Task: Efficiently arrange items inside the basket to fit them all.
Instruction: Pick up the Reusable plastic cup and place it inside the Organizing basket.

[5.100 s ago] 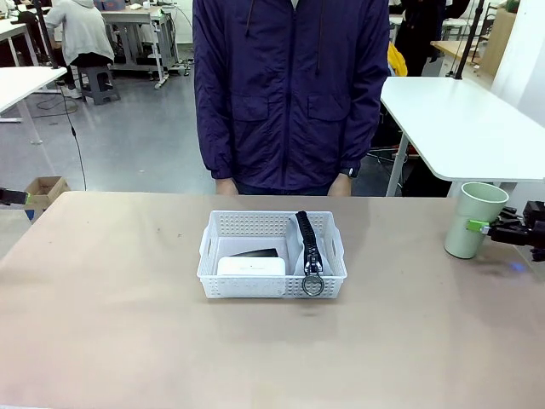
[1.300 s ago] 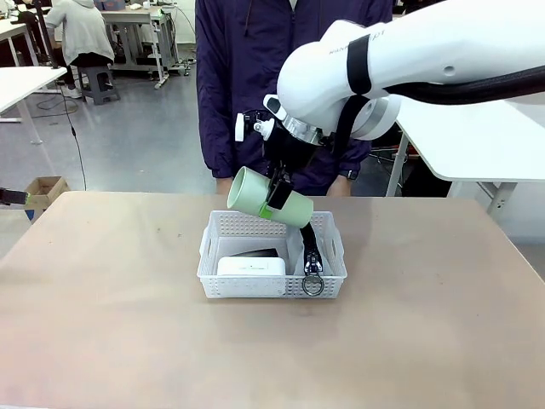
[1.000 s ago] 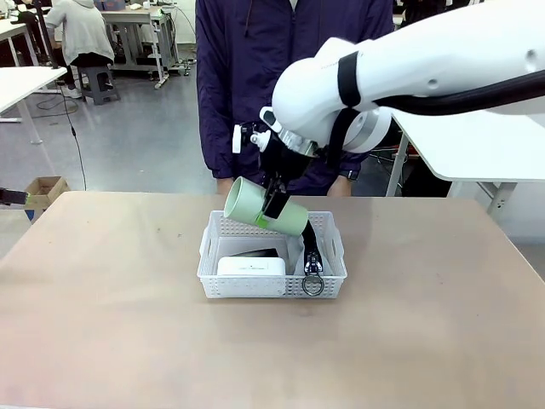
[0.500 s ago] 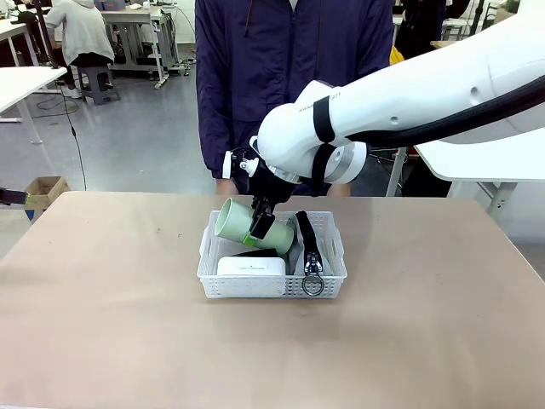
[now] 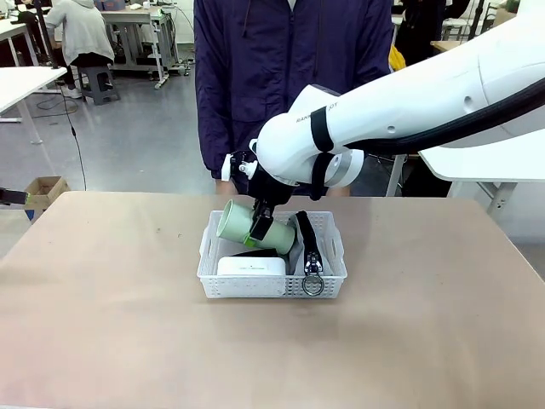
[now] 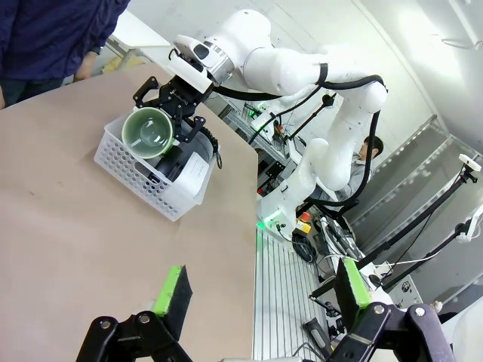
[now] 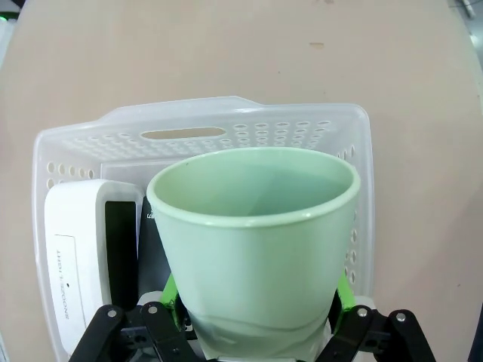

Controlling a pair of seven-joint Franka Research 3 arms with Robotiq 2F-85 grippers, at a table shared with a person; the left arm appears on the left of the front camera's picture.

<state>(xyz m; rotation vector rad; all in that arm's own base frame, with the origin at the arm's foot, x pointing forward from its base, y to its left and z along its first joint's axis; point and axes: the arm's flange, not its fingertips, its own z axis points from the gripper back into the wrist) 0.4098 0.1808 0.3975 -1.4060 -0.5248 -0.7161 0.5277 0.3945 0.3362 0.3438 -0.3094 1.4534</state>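
Note:
My right gripper [image 5: 259,228] is shut on the pale green cup [image 5: 240,222], which is tilted on its side with its mouth to the left, low over the far left of the white basket [image 5: 255,286]. The right wrist view shows the cup [image 7: 253,241] between the green pads [image 7: 170,289], above the basket's rim [image 7: 181,113]. A white box [image 5: 250,267] lies along the front wall, with the black stapler [image 7: 121,241] beside it. The grey pouch [image 5: 306,243] stands along the right side, its ring [image 5: 312,285] hanging over the front. My left gripper [image 6: 260,294] is open, far from the basket [image 6: 143,170].
A person in a dark jacket [image 5: 289,77] stands at the table's far edge, right behind the basket. The brown tabletop [image 5: 128,324] is bare around the basket. White tables [image 5: 460,119] stand beyond at the right and left.
My right arm has brought the cup far to the left, from the table's right side to low over the basket's far left part. The left gripper has stayed still.

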